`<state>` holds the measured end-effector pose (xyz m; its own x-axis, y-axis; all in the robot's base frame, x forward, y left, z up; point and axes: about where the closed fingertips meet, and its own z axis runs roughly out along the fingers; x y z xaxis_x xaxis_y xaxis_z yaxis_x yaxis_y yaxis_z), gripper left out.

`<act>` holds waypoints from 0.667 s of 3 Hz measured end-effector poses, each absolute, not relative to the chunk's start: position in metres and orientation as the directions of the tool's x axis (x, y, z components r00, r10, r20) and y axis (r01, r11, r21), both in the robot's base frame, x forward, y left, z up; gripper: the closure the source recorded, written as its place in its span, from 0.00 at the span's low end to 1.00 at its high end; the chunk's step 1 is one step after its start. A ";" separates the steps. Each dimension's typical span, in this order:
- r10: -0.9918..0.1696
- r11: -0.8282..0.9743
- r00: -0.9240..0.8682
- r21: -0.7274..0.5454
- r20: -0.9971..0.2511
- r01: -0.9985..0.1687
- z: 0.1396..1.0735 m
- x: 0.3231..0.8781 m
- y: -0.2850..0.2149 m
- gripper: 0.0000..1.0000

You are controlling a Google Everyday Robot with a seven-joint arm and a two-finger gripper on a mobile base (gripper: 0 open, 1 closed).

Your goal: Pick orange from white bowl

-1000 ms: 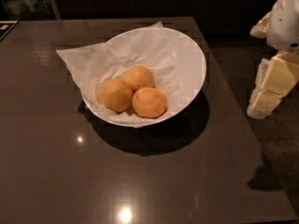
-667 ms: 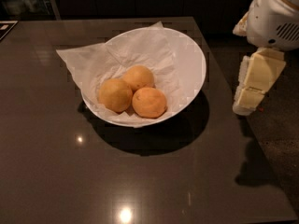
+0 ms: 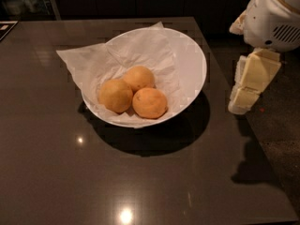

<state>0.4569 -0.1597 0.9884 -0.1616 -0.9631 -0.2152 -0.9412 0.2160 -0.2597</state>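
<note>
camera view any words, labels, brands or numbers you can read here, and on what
None: no text can be read anywhere in this view.
The white bowl, its paper, the orange and the table: plain, no marks.
The pincer, hanging right of the bowl by the table's edge: no label visible.

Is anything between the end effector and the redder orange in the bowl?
Only the right rim of the white bowl lies between the end effector, right of it, and the orange. The paler oranges sit on its far side.
</note>
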 end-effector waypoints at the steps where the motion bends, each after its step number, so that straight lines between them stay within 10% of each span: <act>1: -0.970 0.186 -0.137 -0.252 -0.199 -0.950 0.973 0.469 -0.124 0.00; 2: -0.978 0.166 -0.129 -0.233 -0.163 -0.958 0.958 0.478 -0.095 0.00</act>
